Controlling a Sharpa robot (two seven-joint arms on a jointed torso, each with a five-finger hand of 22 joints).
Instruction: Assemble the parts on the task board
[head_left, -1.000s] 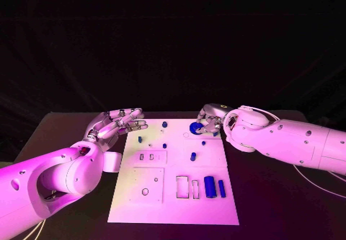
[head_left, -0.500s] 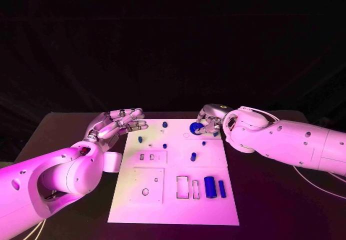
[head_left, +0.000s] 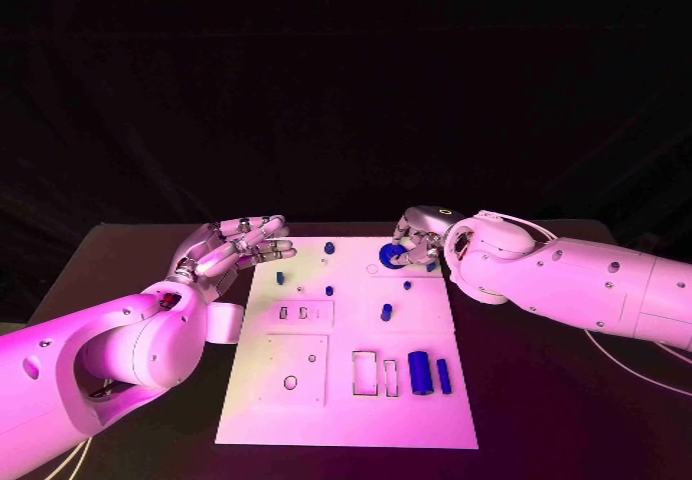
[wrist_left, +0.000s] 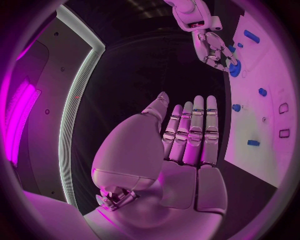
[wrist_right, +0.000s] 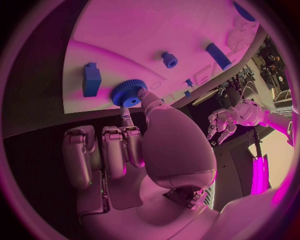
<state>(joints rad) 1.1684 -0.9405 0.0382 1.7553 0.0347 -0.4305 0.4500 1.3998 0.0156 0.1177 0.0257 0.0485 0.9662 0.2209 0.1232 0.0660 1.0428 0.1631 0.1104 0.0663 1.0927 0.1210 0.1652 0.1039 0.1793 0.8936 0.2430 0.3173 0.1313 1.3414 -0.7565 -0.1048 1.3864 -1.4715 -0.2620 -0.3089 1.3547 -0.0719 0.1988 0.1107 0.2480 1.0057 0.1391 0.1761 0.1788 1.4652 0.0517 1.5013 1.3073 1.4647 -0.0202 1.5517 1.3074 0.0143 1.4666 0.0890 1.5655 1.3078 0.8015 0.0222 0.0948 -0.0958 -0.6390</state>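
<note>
- Head view: white task board (head_left: 346, 400) lies lengthwise in the middle of the black counter (head_left: 548, 400).
- Left hand (head_left: 238, 248) hovers at the board's far left corner, fingers side by side w/ nothing in them.
- Right hand (head_left: 414, 243) sits at the board's far right end, fingertips pinching a round blue gear (head_left: 391, 256) that is low over or on the board there; can't tell if it touches.
- On the board's near right: a thick blue cylinder (head_left: 420, 373) w/ a thinner blue rod (head_left: 443, 376) just beside it, both lying along the board, next to two rectangular cut-outs (head_left: 376, 374).
- Small blue pieces near the far end: a peg (head_left: 329, 247), another peg (head_left: 387, 313) mid-board, plus smaller bits too tiny to identify.
- Left wrist view: left hand (wrist_left: 187, 145) open flat, fingers straight and side by side, thumb out, holding nothing, over dark counter beside the board's edge (wrist_left: 250, 120).
- Same view, further off: right hand (wrist_left: 212, 47) reaching down, fingertips on the blue gear (wrist_left: 234, 68).
- Right wrist view: right hand (wrist_right: 134, 145) w/ thumb and a fingertip closed on the toothed blue gear (wrist_right: 128, 93) near the board's edge (wrist_right: 94, 60); other fingers curled back.
- Just beside the gear: a blue block (wrist_right: 91, 80) standing on the board; further along, a small blue peg (wrist_right: 169, 59) and a blue rod (wrist_right: 218, 55).
- Left hand (wrist_right: 224, 122) seen well apart.
</note>
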